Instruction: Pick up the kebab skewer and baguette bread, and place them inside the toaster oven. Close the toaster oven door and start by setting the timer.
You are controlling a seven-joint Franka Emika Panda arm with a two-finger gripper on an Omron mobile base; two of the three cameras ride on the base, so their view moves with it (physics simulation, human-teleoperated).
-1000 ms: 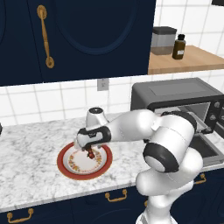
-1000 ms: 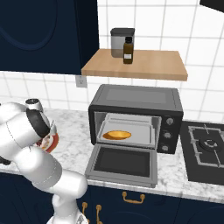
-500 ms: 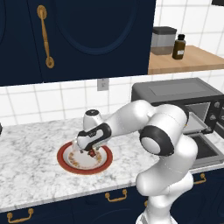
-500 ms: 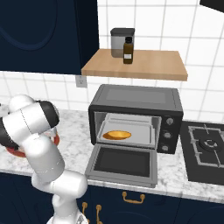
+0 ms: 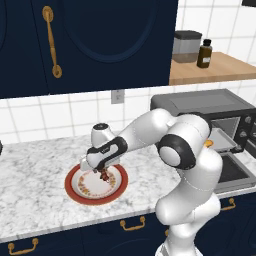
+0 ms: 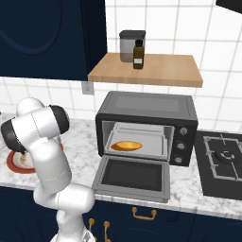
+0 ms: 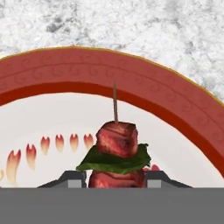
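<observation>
Judging worktop: the worktop (image 5: 35,197) is marbled and carries everything; the plate sits toward its left half near the front edge, the oven toward its right end, so a long carry lies between them where a loose hold could drop the load.
Oven: the toaster oven (image 6: 146,130) stands open, its door (image 6: 132,177) dropped flat toward the front edge; an arm swinging in low could clip that door.
Plate: the red-rimmed plate (image 5: 75,192) could be dragged if the lift catches it.
Bread: the baguette bread (image 6: 125,145) already lies on the tray inside the oven; a careless insertion could knock it.
Skewer: the kebab skewer (image 7: 116,148) is over the plate, stick pointing away from the hand, meat chunks between the finger tips.
Jaws: the gripper (image 7: 114,177) has its jaws drawn in beside the lowest chunk; whether they truly clamp it I cannot tell. Pinching soft meat rather than stick, the skewer could swivel or slip out.
</observation>
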